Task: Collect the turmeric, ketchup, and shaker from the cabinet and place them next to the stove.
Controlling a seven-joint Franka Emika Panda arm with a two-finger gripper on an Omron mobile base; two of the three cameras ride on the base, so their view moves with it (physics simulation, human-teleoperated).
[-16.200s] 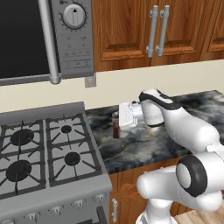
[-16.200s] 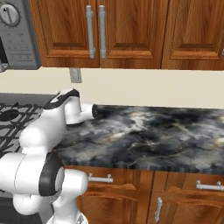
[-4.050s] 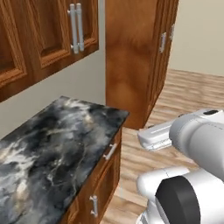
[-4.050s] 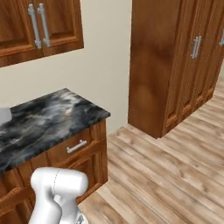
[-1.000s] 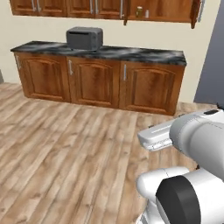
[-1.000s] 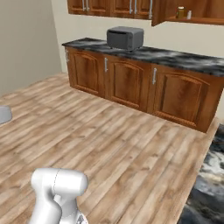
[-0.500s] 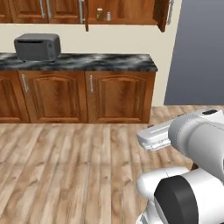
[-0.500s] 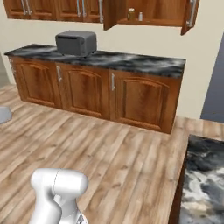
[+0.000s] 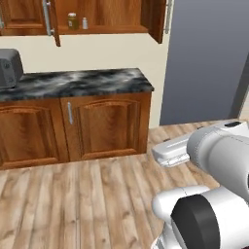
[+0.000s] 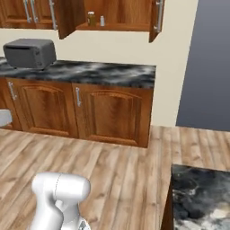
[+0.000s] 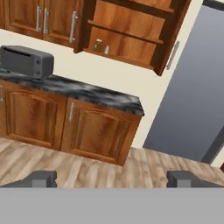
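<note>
Cabinet open; turmeric, prob. shaker upright on bottom shelf.

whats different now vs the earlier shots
The base has driven off from the stove counter, where the arm was at a single bottle, and swung round the kitchen; the whole view changed, not the things. It now faces the open cabinet with the turmeric and shaker on its shelf above a counter. The gripper stays open and empty.
</note>
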